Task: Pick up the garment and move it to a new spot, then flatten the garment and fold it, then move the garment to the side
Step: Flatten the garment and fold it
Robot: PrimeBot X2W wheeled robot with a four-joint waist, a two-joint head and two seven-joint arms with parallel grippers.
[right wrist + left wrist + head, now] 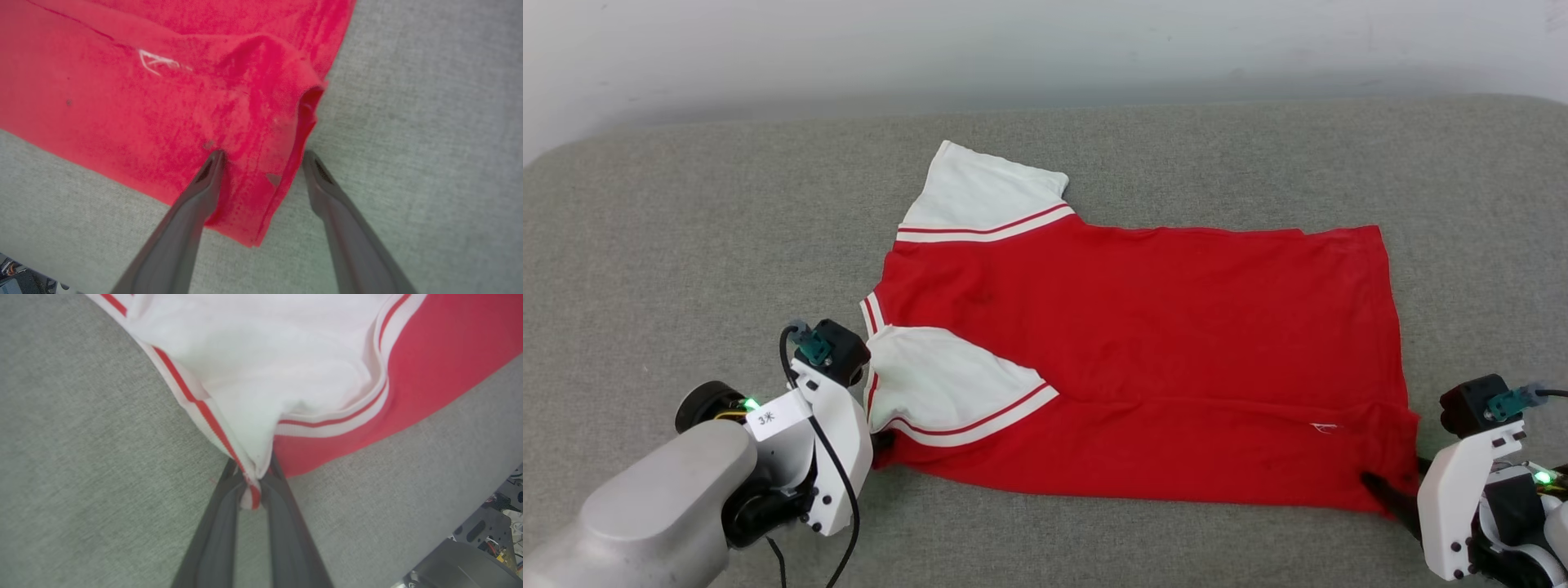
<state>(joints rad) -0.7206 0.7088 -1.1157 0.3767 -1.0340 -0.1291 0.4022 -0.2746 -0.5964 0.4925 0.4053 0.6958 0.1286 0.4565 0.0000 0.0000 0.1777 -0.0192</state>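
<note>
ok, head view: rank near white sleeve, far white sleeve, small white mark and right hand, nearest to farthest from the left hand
1. Near white sleeve: cuff pinched in the left hand.
2. Far white sleeve: shirt's back edge, left end.
3. Small white mark: front edge, toward the right.
4. Right hand: front right corner.

Garment [1143, 343] lies flat mid-surface [686, 245], neck end to my left, hem to my right. Far sleeve [980, 192] juts off the garment's back edge. Near sleeve [939, 384] lies folded onto its body. Left gripper [251, 486] is at the garment's near-left corner, with the near sleeve's edge pinched between its jaws. Right gripper [263, 157] is at the near-right hem corner: one finger [204, 183] on the fabric, the other just beside the hem.
</note>
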